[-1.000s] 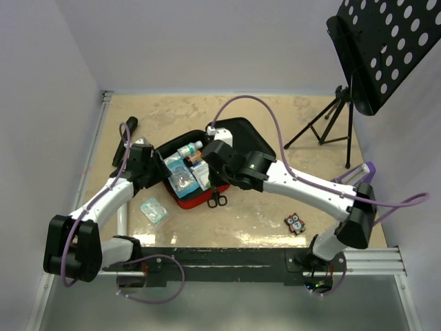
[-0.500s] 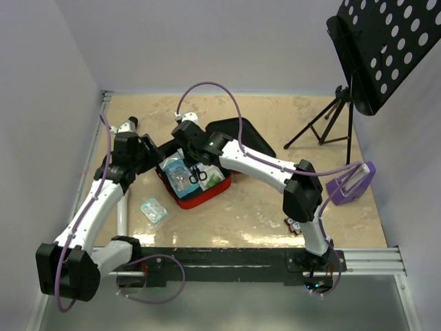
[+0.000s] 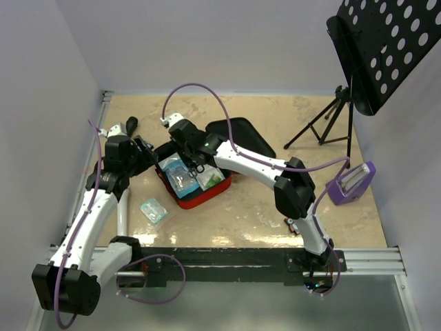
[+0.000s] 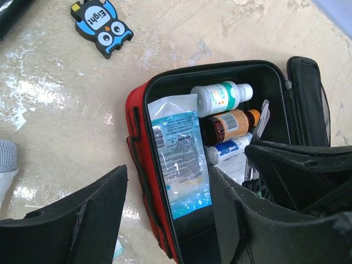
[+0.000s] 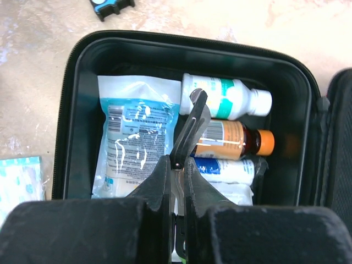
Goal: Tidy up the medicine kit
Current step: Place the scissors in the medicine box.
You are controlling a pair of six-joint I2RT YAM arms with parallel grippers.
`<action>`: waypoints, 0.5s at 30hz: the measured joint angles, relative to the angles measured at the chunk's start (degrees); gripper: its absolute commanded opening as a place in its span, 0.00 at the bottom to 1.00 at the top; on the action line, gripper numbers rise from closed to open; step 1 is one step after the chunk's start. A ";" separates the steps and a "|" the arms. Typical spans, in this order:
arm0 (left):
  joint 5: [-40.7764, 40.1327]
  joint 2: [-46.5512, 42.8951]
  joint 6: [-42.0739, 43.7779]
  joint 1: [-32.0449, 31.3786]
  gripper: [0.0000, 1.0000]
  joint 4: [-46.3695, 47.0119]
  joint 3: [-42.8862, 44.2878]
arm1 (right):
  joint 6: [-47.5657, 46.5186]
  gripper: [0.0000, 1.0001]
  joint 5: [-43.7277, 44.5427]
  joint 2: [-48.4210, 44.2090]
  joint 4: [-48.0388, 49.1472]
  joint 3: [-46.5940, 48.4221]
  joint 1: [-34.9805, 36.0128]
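Right wrist view: my right fingers (image 5: 162,184), clamped on the scissors (image 5: 192,118), hover above the open medicine kit (image 5: 77,82) on the counter (image 5: 33,55); lowering them flat between pouch (image 5: 132,137) and bottles (image 5: 231,99) looks safest, my left fingers (image 4: 93,214) wide and empty alongside

Scissors (image 5: 192,118) pinched in closed right hand (image 5: 177,165): handle end hidden between fingers, only blades show beyond fingertips. Blue-white bottle (image 5: 234,169) just right of fingertips, half hidden by them, label blurred. Medicine kit (image 5: 74,88): lid cut off at right edge, near wall hidden under hand. Pale blue packet (image 5: 19,184) left of hand, cut by edge. Left hand (image 4: 168,181): fingers (image 4: 71,220) hide kit's near corner. Pouch (image 4: 179,159) print too small to read.
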 measured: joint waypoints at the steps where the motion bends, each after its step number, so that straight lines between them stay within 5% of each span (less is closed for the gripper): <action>1: -0.04 0.00 0.02 0.00 0.66 -0.07 0.00 | -0.76 0.00 -0.37 0.07 0.31 0.00 0.00; 15: -0.46 -1.22 0.20 0.61 0.66 -0.28 -0.09 | -4.37 0.00 -4.92 8.85 1.97 0.59 1.07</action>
